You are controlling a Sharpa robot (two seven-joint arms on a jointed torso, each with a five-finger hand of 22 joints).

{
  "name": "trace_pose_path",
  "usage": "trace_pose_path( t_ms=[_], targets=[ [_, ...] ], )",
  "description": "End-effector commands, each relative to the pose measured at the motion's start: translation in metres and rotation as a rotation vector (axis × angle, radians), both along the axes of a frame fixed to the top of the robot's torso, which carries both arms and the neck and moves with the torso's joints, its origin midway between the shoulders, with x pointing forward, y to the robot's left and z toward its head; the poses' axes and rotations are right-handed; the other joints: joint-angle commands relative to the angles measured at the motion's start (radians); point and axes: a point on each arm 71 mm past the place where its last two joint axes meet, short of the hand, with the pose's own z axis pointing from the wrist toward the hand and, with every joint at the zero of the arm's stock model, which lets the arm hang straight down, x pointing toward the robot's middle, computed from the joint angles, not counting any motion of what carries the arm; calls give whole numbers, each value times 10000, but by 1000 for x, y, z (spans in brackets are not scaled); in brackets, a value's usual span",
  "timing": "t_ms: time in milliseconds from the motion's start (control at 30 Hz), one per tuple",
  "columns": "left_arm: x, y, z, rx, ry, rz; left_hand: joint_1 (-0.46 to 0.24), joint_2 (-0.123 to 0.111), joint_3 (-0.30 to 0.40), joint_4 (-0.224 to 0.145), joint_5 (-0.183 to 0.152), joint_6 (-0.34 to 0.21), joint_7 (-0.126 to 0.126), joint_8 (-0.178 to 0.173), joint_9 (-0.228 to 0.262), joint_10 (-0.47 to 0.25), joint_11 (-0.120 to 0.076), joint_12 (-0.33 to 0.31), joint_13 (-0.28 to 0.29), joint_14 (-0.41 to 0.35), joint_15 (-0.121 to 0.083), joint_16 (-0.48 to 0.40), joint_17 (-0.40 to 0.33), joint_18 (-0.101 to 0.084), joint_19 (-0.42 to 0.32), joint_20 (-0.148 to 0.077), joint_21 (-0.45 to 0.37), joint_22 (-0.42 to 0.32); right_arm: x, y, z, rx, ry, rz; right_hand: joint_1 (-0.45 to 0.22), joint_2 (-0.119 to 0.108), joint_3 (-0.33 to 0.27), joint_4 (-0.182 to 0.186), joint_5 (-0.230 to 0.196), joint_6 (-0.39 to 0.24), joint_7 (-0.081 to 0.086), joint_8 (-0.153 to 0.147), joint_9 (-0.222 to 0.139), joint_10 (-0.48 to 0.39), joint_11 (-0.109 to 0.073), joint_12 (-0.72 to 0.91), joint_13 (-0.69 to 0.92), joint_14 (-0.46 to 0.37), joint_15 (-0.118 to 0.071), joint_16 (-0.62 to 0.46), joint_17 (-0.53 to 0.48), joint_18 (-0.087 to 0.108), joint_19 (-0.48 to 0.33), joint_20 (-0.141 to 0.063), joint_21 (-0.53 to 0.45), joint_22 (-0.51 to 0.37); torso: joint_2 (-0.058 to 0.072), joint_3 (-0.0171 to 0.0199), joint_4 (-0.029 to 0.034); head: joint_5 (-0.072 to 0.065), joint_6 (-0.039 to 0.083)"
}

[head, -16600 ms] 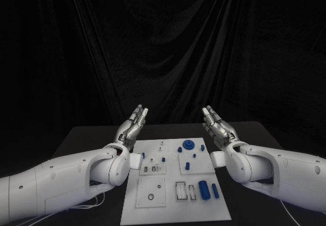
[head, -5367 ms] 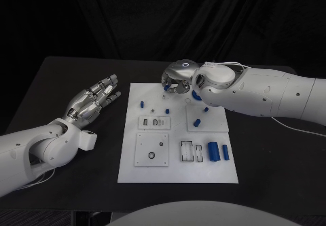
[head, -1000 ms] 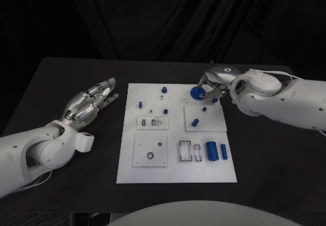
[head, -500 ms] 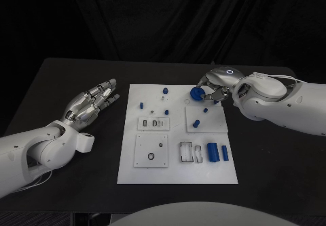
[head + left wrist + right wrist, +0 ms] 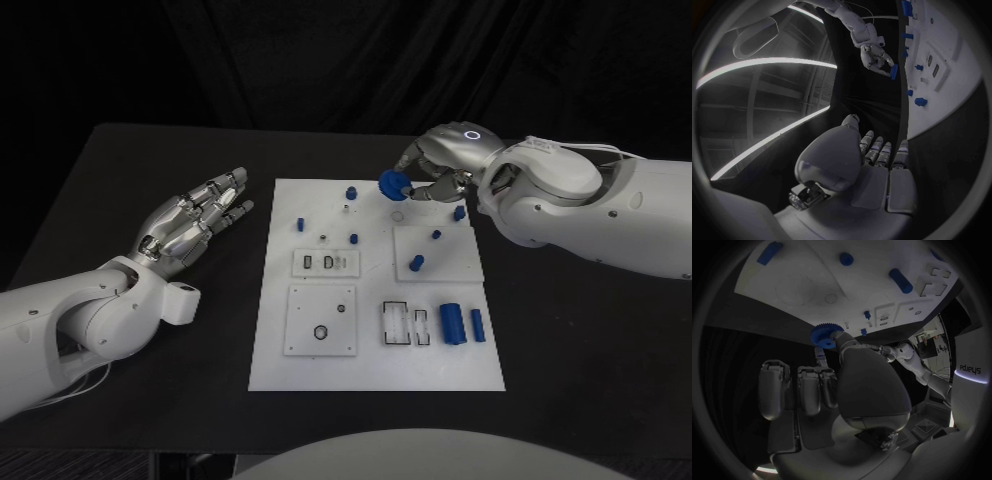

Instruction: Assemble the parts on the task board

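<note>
Two bulky white arms with smooth glossy shells and small dark screws are seen. Each ends in a silver metallic hand: left hand [image 5: 195, 216], right hand [image 5: 438, 165]. A glowing ring is carried at the right wrist, with thin white cables.

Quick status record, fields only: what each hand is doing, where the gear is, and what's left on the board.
right hand: holds the blue gear above the far end of the task board
gear contact: lifted, apart from the board as the right wrist view shows
left hand: holds nothing, fingers spread, over the table beside the board's left edge
parts on board: small blue peg at the far end; two blue cylinders lying near the right edge
assembly: gear not yet seated
</note>
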Motion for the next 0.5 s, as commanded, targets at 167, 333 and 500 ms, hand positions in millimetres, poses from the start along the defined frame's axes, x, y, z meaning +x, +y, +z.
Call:
trace_pose_path(
  t_ms=[167,333,500],
  targets=[
    [-1,-3,10,-772,-1146,-92,121,2,36,-4,68,31,49,58,11,-25,0,9,-3,-5,71,58,16,196,-14,82,42,6,9,26,-1,-298,35,332,-78,-22,23,58,-319,88,-165,1219,4133,1022,-39,26,2633,1036,-26,60,2633,-147,382,-47,27,2039,4,2,-4,-44,4],
    [0,-5,10,-773,-1120,-134,121,2,36,-4,68,31,49,58,11,-25,0,9,-3,-5,71,58,16,196,-14,82,42,6,15,42,-6,-498,173,571,-35,-13,57,31,-321,79,-168,1207,4141,1022,-41,26,2633,1036,-26,60,2633,-143,374,-47,12,2034,11,9,9,-92,23],
    [0,-5,9,-787,-1116,-163,124,2,42,-7,70,34,42,58,10,-23,16,5,-4,-2,85,60,16,196,-18,84,38,4,18,55,-15,-674,381,733,-14,-12,73,18,-315,69,-165,1198,4144,1022,-40,26,2633,1035,-26,58,2631,-143,374,-47,11,2035,9,10,3,-99,27]
  ],
)
